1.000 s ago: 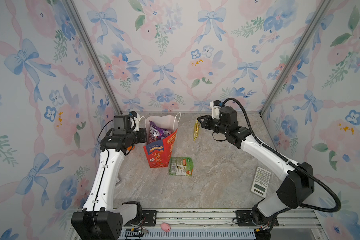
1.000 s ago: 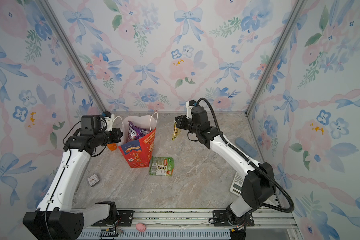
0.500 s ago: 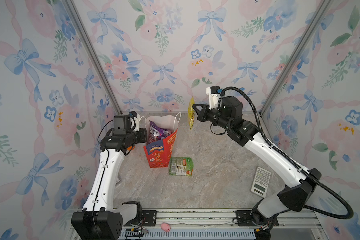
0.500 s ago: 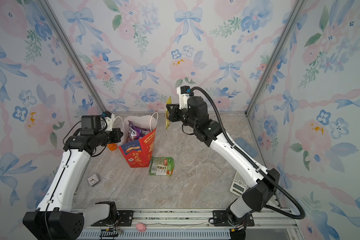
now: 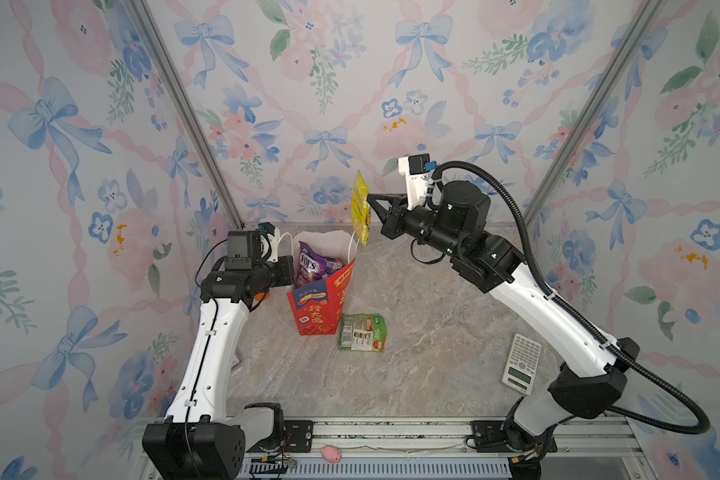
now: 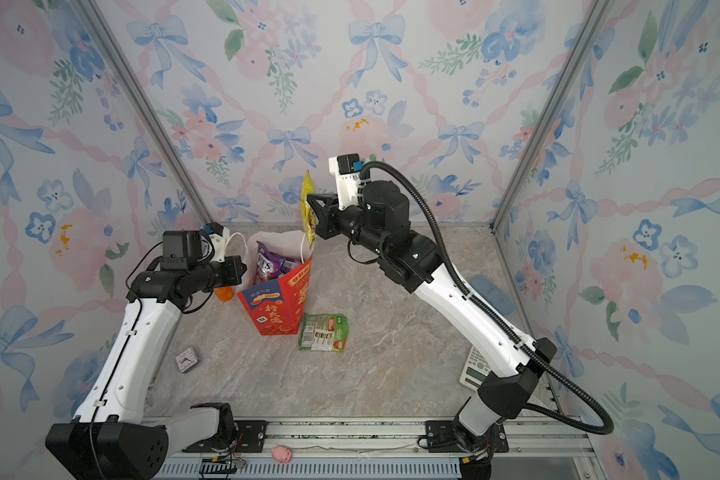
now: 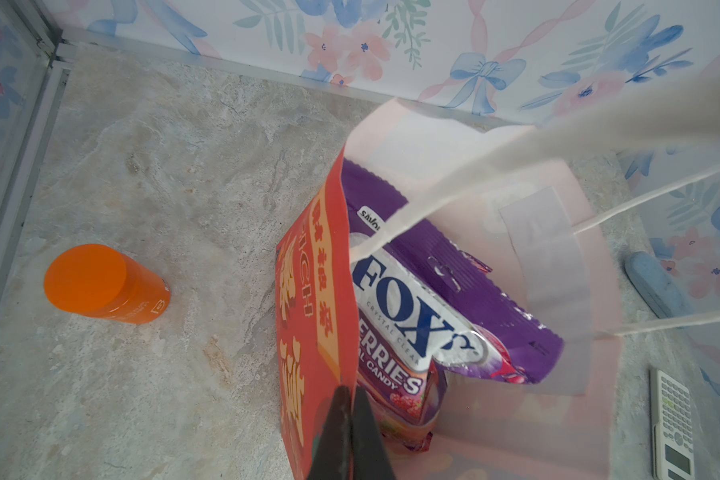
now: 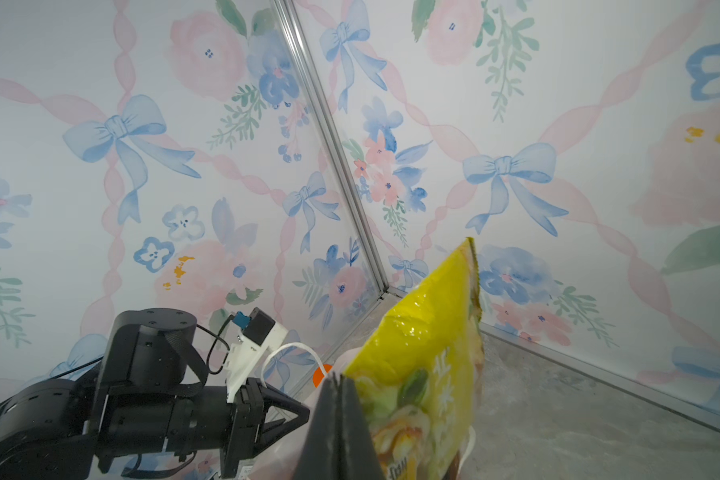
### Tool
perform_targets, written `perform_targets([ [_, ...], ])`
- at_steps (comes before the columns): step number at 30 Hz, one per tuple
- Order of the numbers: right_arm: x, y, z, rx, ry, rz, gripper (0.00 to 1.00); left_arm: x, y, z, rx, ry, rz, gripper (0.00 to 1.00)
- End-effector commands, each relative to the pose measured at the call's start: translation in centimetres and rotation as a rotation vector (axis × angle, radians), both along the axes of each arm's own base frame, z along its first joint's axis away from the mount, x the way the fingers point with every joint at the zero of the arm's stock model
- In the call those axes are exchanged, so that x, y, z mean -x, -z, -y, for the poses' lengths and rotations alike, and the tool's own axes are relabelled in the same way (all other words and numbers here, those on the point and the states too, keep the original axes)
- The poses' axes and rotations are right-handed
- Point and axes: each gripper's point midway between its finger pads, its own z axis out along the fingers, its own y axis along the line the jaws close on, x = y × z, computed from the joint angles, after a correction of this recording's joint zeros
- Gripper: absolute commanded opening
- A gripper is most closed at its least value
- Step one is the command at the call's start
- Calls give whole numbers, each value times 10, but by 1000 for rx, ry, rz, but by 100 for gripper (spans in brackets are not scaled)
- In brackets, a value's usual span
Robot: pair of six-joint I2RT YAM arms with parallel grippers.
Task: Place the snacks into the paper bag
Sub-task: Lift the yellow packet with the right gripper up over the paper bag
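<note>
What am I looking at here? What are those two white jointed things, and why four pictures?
Those are two robot arms mounted on a rail at the table's near edge, each ending in a pinching tool. Two pictures look down from overhead, side by side; the other two come from cameras on the arms' wrists. The left tool is shut on the rim of the red paper bag, which holds a purple packet. The right tool is shut on a yellow packet, held in the air near the bag's opening. On the marble table lie a green packet and a calculator; an orange bottle stands beside the bag.
</note>
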Motion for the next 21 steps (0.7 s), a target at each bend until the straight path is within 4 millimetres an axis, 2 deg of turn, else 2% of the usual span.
perform_targets([
  [1, 8, -6, -18, 28, -39, 38, 0, 3, -11, 2, 13, 18, 39, 0],
  [6, 7, 0, -42, 62, -75, 33, 0, 3, -11, 2, 12, 19, 39, 0],
  [12, -7, 27, -66, 119, -88, -15, 0, 4, -12, 1, 7, 17, 46, 0],
  [17, -18, 48, -76, 170, -83, -48, 0, 4, -11, 1, 5, 18, 44, 0],
  [21, -26, 63, -75, 217, -52, -58, 0, 4, -12, 1, 5, 18, 46, 0],
])
